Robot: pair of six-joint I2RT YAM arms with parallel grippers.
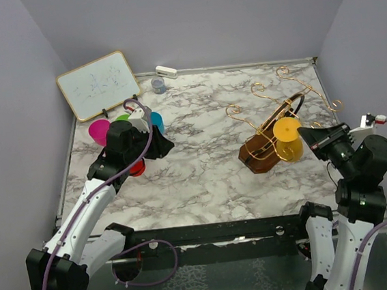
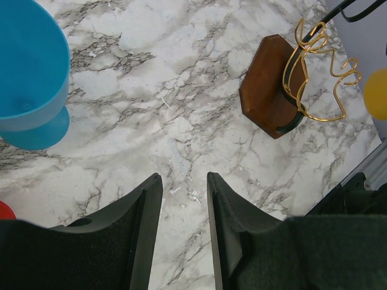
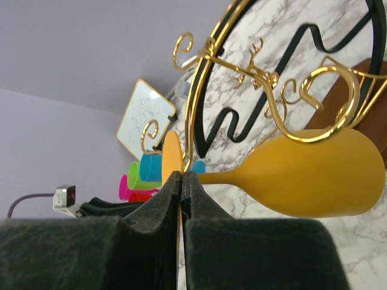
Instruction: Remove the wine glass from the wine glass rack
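A yellow wine glass [image 1: 287, 136] hangs upside down on the wine glass rack [image 1: 266, 155], which has a dark brown wooden base and curling gold wire arms, at the table's right. My right gripper [image 1: 304, 135] is shut on the edge of the glass's round foot. In the right wrist view the gripper [image 3: 182, 175] pinches the foot disc; the bowl [image 3: 308, 175] lies under a gold hook [image 3: 326, 99]. My left gripper [image 2: 184, 178] is open and empty above bare marble at the left. The rack base [image 2: 269, 84] shows far ahead of it.
Pink [image 1: 99, 131], green [image 1: 122, 117], blue [image 1: 155, 120] and red [image 1: 137, 168] cups stand under the left arm; the blue cup [image 2: 27, 66] is left of its fingers. A whiteboard [image 1: 98, 84], a tape roll [image 1: 158, 85] and a white object [image 1: 166, 71] sit at the back.
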